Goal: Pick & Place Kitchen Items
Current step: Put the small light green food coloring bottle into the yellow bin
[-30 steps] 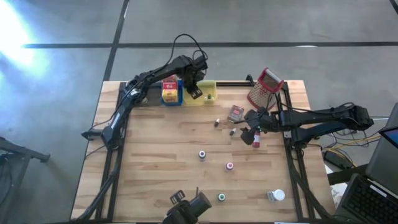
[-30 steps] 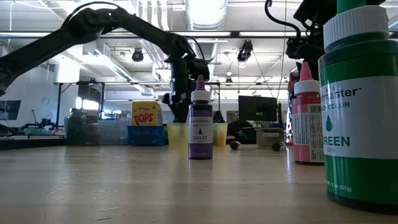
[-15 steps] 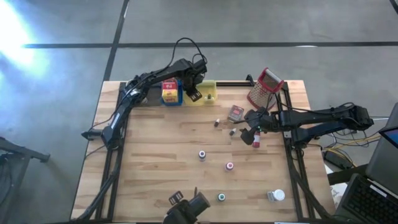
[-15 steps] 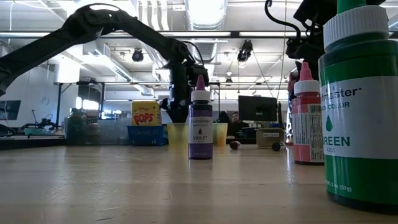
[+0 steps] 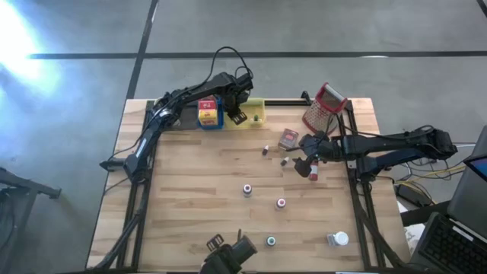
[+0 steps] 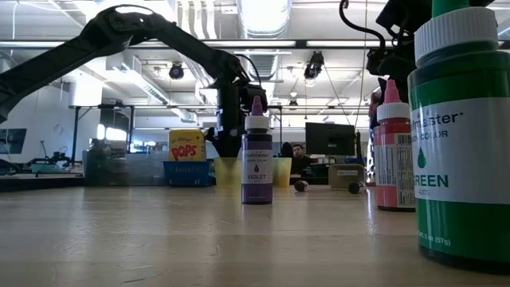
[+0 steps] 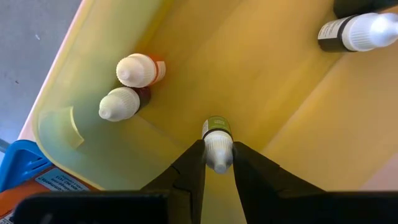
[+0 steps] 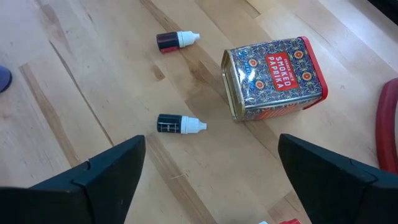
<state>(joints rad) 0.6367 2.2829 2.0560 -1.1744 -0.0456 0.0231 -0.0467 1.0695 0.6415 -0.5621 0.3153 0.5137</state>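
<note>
My left gripper [image 5: 237, 116] hangs over the yellow tray [image 5: 257, 113] at the table's far edge, shut on a tiny white-capped bottle [image 7: 217, 146]. Three more such bottles [image 7: 138, 70] [image 7: 120, 104] [image 7: 354, 32] lie on the tray's floor. My right gripper [image 8: 211, 155] is open, above the table right of centre [image 5: 306, 156]. Below it lie two small dark bottles [image 8: 180, 124] [image 8: 176, 40] and a paprika tin [image 8: 273, 78] on their sides. A red bottle [image 5: 313, 169] is next to that gripper. My left gripper pinches the bottle by its white cap [image 7: 217, 157] between the two fingers [image 7: 193, 163], coming from above and pointing down into the tray. The bottle's labelled body [image 7: 216, 126] points down toward the tray floor; whether it touches the floor cannot be told.
A blue tray with a red and yellow box [image 5: 207, 114] and a grey tray [image 5: 181, 114] are left of the yellow one. The grater [image 5: 323, 106] stands at the far right. Violet [image 5: 247, 189], pink-capped [image 5: 281, 203] and green [image 5: 271, 241] bottles and a white jar [image 5: 338, 240] stand nearer.
My left gripper has lowered slightly over the yellow tray, still shut on the bottle. The right arm has kept still.
</note>
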